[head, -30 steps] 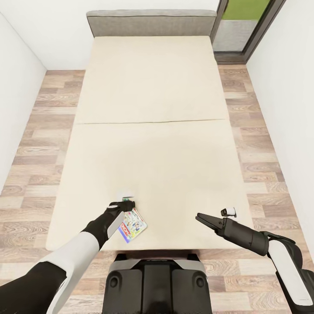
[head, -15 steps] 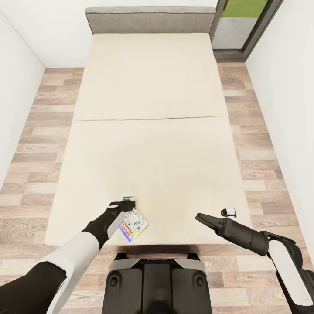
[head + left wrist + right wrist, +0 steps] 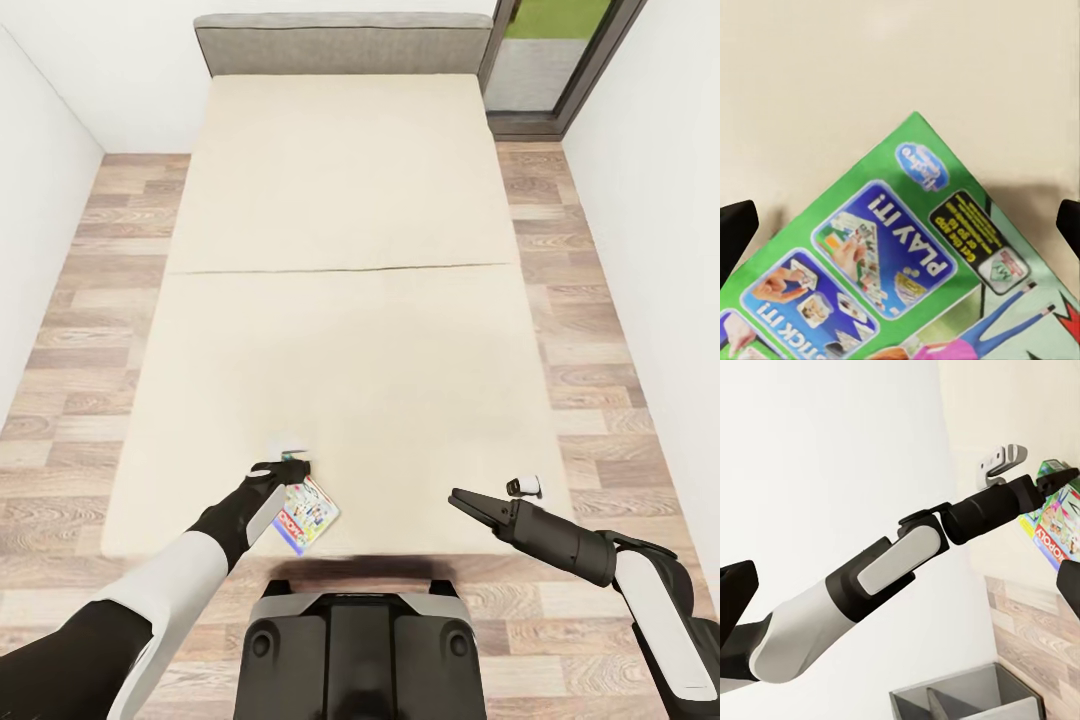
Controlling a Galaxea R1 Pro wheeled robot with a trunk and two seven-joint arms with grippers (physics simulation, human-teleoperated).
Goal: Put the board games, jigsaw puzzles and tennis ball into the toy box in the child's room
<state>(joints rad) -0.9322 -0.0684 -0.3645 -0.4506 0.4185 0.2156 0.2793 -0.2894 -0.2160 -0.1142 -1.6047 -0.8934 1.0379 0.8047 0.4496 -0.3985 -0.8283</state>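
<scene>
Left gripper [image 3: 296, 462] clamped on a board game [image 3: 305, 514] above the bed [image 3: 345, 300].

Jaws pinching one edge of the green-backed Monopoly box, held tilted over the beige mattress near its foot end. Right gripper [image 3: 462, 500] hovering over the bed's near right corner, jaws wide open, holding nothing. Grey headboard [image 3: 345, 45] at the far end, wood-plank floor [image 3: 600, 330] on both sides.

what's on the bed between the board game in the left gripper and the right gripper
Nothing. In the head view, only bare beige bed lies between the board game at the left gripper and the right gripper.
</scene>
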